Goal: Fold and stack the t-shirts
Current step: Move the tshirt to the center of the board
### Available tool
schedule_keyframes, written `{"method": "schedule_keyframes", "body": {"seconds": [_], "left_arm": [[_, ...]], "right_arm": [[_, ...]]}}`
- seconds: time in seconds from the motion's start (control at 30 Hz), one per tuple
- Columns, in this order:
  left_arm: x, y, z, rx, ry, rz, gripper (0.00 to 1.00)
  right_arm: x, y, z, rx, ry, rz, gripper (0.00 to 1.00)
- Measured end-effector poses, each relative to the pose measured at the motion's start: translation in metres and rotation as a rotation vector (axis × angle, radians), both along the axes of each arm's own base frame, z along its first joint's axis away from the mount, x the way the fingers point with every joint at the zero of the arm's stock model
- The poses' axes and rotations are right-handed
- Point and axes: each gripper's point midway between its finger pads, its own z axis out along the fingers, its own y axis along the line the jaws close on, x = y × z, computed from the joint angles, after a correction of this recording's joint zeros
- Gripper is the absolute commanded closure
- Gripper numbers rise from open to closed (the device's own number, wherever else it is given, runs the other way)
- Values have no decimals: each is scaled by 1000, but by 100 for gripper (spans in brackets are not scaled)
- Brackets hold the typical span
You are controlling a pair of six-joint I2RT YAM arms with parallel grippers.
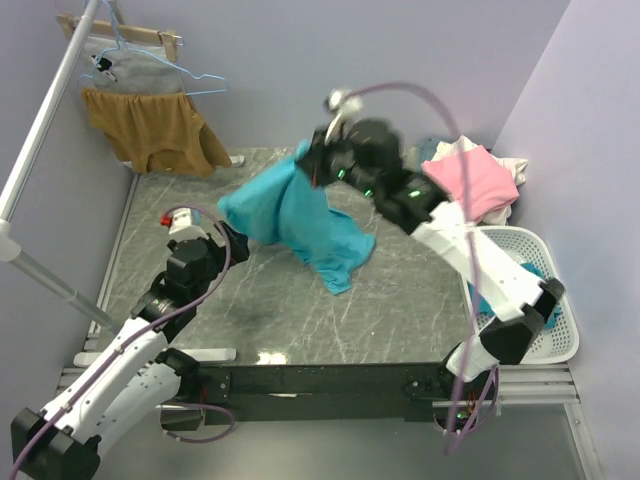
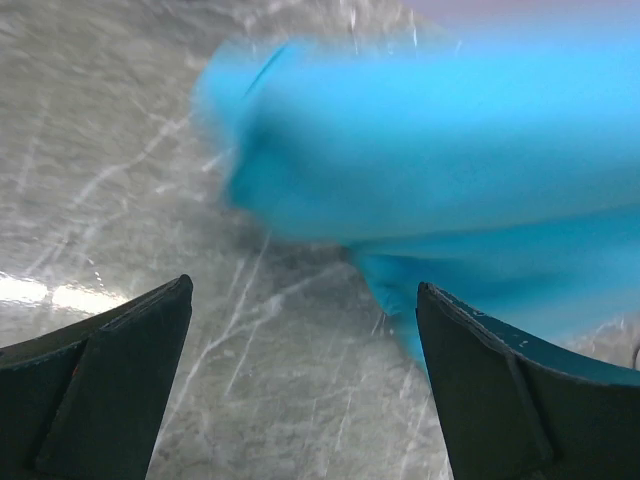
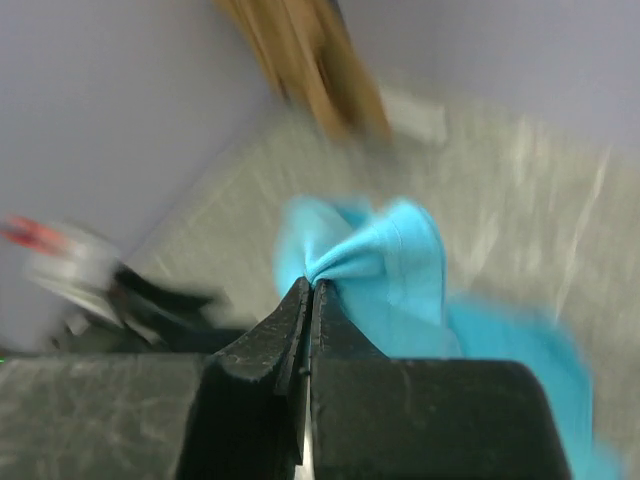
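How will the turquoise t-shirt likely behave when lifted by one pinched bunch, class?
Probably floppy: the turquoise t-shirt hangs in loose folds from the right claw, its lower end lying on the table. Likely light, since one small pinch holds it up. It may slip out if tugged, with so little cloth clamped.

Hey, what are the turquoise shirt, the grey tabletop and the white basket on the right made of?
The turquoise t-shirt: soft matte cloth, likely cotton; it bunches and drapes in folds. The grey veined tabletop: marble or marble-print laminate, glossy, with glare. The white lattice basket: apparently moulded plastic, regular holes.
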Motion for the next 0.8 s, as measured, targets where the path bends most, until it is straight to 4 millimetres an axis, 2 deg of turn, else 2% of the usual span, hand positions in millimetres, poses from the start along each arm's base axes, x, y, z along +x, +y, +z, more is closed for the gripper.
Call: {"method": "schedule_keyframes", "body": {"seconds": [0.03,0.1,0.17,0.2,0.23,0.27,0.3,0.37,0.53,0.6,0.67,0.8], "left_arm": [[-1,3,5,-7,-12,16,0],[-4,8,13,-20,-35,40,1],[-7,14,18,-28,-53,62,0],[-7,16,21,-33,-62,70,1],[-8,17,23,-38,-69,77,1],[-8,18,25,-43,-74,83,1],[-8,18,25,-43,-73,83,1],[-7,17,23,-41,-67,83,1],[-1,12,10,-19,-17,73,1],[2,7,0,-7,22,60,1],[4,3,-6,-1,48,47,1],[5,-5,-13,-4,73,10,1]], "right_arm": [[2,3,-29,-32,51,-3,100],[-5,2,-121,-141,216,-11,100],[-22,-3,-180,-214,328,-16,100],[-34,-9,-206,-247,373,-22,100],[-45,-15,-223,-269,402,-28,100],[-60,-26,-239,-287,429,-42,100],[-72,-35,-244,-295,438,-48,100],[-90,-53,-236,-273,419,-63,100],[-105,-92,-142,-47,231,-120,100],[-112,-108,-118,26,187,-149,100],[-118,-123,-105,79,161,-177,100],[-120,-152,-98,105,129,-275,100]]}}
